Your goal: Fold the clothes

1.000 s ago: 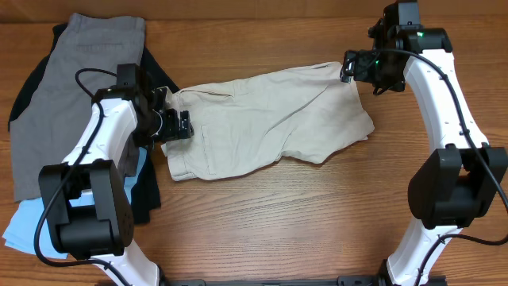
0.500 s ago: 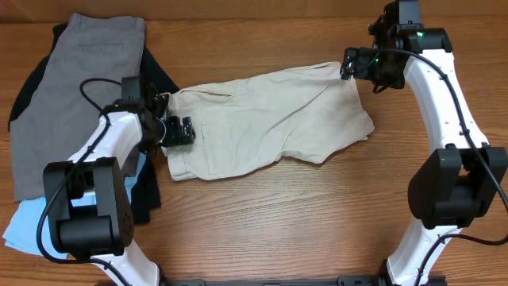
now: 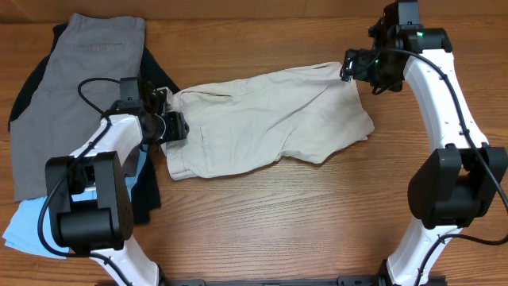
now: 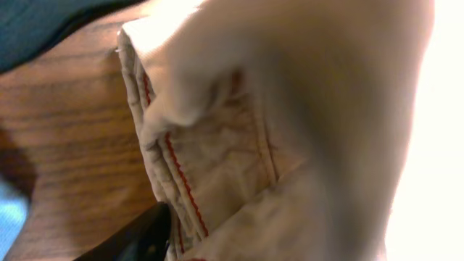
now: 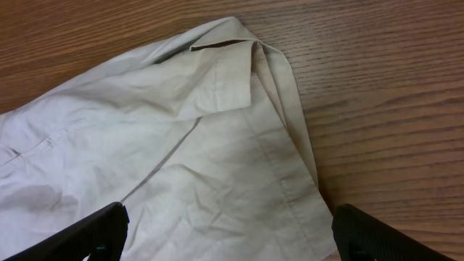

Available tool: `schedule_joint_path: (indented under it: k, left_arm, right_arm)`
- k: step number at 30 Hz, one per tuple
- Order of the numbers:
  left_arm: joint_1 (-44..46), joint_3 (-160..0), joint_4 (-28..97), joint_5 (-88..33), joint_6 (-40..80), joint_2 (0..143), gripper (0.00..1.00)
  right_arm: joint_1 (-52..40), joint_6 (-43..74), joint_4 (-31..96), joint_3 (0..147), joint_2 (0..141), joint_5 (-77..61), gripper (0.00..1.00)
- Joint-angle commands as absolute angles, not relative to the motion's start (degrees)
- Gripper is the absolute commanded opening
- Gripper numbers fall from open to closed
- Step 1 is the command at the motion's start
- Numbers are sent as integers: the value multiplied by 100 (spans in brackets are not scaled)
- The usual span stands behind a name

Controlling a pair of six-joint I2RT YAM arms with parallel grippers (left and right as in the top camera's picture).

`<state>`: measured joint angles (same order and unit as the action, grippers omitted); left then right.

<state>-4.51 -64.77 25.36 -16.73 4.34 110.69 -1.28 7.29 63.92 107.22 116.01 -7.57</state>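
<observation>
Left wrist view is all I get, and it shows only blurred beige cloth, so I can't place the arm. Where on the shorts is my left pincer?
Observer: The left pincer is at the waistband end of the beige shorts, which lie spread across the table.
Operator: And the other arm?
Observer: The right pincer is at the opposite end, by the leg hem, and it is wide open.
Operator: Anything close on my left side?
Observer: Grey shorts lie just beyond your arm, on top of a black garment, with blue shorts nearer your base.
</observation>
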Motion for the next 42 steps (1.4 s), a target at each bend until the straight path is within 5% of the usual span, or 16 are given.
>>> schedule_joint_path:
  k: [1,5,7,8,9,16,19,22,30,42]
  left_arm:
    - [-405,-6080,2652,-2110,657,12112,56]
    - [-405,-6080,2609,-2108,816,12433,46]
    - [-405,-6080,2580,-2106,873,12527,28]
    - [-405,-6080,2567,-2106,886,12538,9]
    - [-405,-6080,2563,-2104,884,12538,4]
    - [-497,-6283,3092,-2102,851,11920,4]
    - [-519,-6423,3492,-2075,720,11432,4]
    - [-523,-6678,4069,-2025,607,10816,4]
    - [-523,-7712,5476,-1693,231,10337,4]
    - [-523,-8960,5544,-1610,209,10337,4]
  right_arm:
    - [-158,770,6375,10694,11607,-821,94]
    - [-158,770,6383,10694,11607,-823,94]
    - [-158,770,6392,10694,11607,-823,94]
    - [-161,770,6399,10694,11607,-823,94]
    - [-158,770,6414,10694,11607,-823,94]
    - [-158,773,6698,10694,11607,-950,85]
    - [-163,775,6733,10694,11607,-1341,62]
    - [-187,1039,6692,10694,11609,-1516,4]
    - [-215,886,6657,10687,12070,-2163,4]
    - [-456,718,7196,10661,12453,-2574,4]
